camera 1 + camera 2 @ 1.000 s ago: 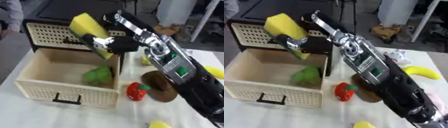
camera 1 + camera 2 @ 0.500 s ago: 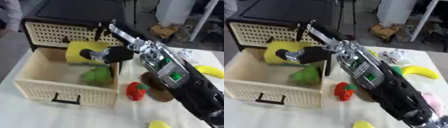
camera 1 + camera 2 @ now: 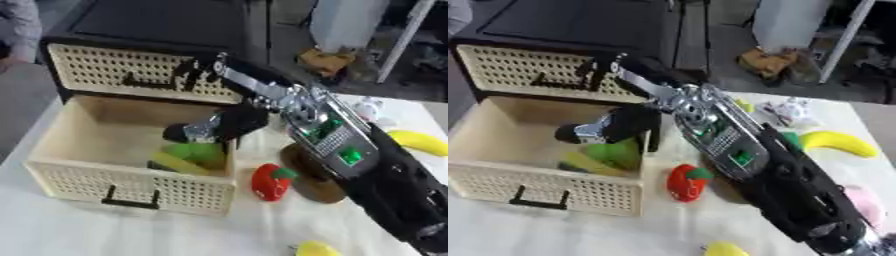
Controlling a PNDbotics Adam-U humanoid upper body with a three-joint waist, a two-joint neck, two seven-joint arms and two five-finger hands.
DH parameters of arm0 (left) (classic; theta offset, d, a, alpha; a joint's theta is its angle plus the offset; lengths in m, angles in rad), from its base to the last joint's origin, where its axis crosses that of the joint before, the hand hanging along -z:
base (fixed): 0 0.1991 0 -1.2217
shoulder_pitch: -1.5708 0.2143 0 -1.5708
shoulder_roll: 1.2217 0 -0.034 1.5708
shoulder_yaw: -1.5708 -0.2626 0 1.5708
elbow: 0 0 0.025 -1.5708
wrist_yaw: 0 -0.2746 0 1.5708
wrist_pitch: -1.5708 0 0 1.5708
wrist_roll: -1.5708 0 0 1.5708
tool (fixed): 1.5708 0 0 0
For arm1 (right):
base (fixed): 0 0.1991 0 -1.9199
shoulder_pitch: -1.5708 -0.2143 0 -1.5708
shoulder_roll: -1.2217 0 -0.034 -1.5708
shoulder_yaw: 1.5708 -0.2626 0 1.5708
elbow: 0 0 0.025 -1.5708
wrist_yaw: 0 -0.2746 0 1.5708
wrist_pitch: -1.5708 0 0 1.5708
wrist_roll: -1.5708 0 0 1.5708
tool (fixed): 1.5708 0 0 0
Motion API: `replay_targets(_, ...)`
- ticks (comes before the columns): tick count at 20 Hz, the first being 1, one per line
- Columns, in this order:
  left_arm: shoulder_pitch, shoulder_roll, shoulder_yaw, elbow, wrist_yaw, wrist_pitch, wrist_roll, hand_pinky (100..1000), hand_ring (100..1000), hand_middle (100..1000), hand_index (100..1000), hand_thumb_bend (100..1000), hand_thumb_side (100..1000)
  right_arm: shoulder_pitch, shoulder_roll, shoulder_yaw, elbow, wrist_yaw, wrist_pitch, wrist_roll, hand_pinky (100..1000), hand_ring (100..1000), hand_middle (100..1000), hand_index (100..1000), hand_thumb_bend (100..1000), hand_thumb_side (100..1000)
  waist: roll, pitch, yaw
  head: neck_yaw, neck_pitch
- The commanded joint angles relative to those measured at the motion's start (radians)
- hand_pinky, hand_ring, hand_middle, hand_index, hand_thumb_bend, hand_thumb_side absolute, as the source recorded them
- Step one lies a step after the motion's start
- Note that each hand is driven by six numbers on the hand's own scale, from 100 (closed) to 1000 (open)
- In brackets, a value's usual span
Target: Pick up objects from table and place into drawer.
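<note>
**Yellow sponge block now lying in the drawer, right hand free of it**

Yellow sponge block (image 3: 179,163) lies low in the open wicker drawer (image 3: 87,172), near its front right corner, touching the green object (image 3: 198,151) beside it. One second ago it was held high over the drawer's back edge; half a second ago it sat in the hand, still above the drawer. Right hand (image 3: 203,131) now hangs above both items, over the open drawer, holding nothing; whether its fingers are straight or curled cannot be made out. Left hand shows in neither view.

On the white table (image 3: 52,230), unchanged in place:
- red pepper toy (image 3: 686,181) just right of the drawer
- banana (image 3: 837,141) at far right
- small yellow item (image 3: 725,248) at the bottom edge
</note>
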Motion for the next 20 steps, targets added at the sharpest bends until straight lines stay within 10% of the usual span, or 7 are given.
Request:
replay_targets(1, -0.007, 0.015, 0.012, -0.013, 0.001, -0.002, 0.001, 668, 722, 730, 765, 138, 979, -0.008, -0.023, -0.026, -0.040, -0.016, 0.007, -0.016, 832, 990, 647, 873, 620, 646, 0.011, -0.019, -0.004, 0.004, -0.002)
replay_targets(7, -0.002, 0.024, 0.017, -0.013, -0.003, -0.005, 0.006, 670, 723, 730, 767, 141, 976, 0.005, -0.054, -0.092, -0.126, -0.125, 0.015, -0.112, 808, 970, 603, 830, 586, 678, 0.016, -0.024, -0.018, 0.023, 0.001)
replay_targets(20, 0.017, 0.041, 0.024, -0.013, -0.014, -0.003, 0.017, 668, 722, 730, 770, 142, 971, 0.041, -0.171, -0.291, -0.133, -0.607, -0.151, -0.334, 748, 954, 571, 793, 515, 739, 0.029, -0.038, -0.067, 0.104, 0.024)
